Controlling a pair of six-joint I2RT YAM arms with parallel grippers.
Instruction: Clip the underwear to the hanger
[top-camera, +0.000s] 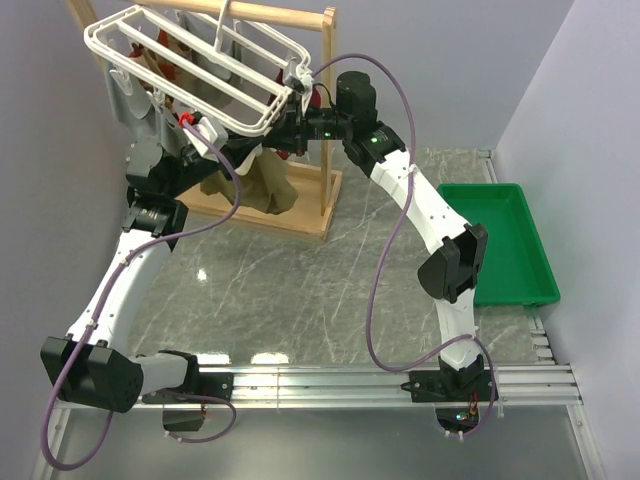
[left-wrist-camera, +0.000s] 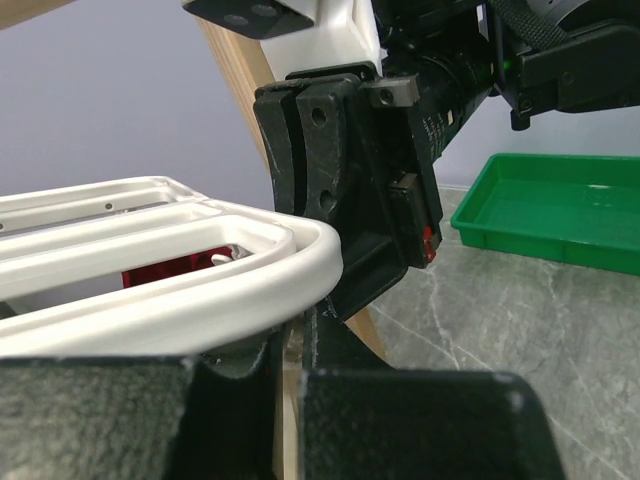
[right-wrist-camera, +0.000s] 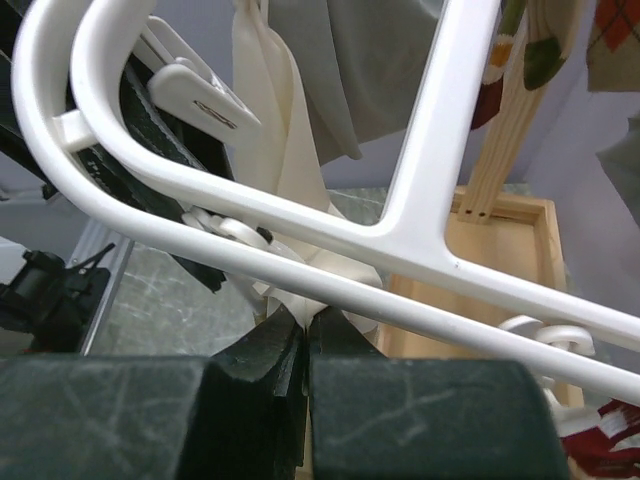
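The white grid hanger (top-camera: 97, 40) hangs tilted at the top left and fills the left wrist view (left-wrist-camera: 200, 280) and the right wrist view (right-wrist-camera: 430, 180). The tan underwear (top-camera: 262, 188) hangs below it. My right gripper (top-camera: 288, 105) (right-wrist-camera: 308, 320) is shut on a thin pale strip of fabric under the hanger's rim. My left gripper (top-camera: 235, 150) (left-wrist-camera: 292, 350) sits just under the rim, jaws nearly closed on a thin tan strip that looks like the underwear's edge. The right gripper's black body (left-wrist-camera: 340, 190) is right in front of it.
The wooden frame stand (top-camera: 325, 120) carries the hanger, and its base (right-wrist-camera: 500, 260) lies behind the hanger. A grey garment (right-wrist-camera: 370, 70) and a dark red garment (left-wrist-camera: 165, 268) hang from the rack. A green tray (top-camera: 500, 240) sits at the right.
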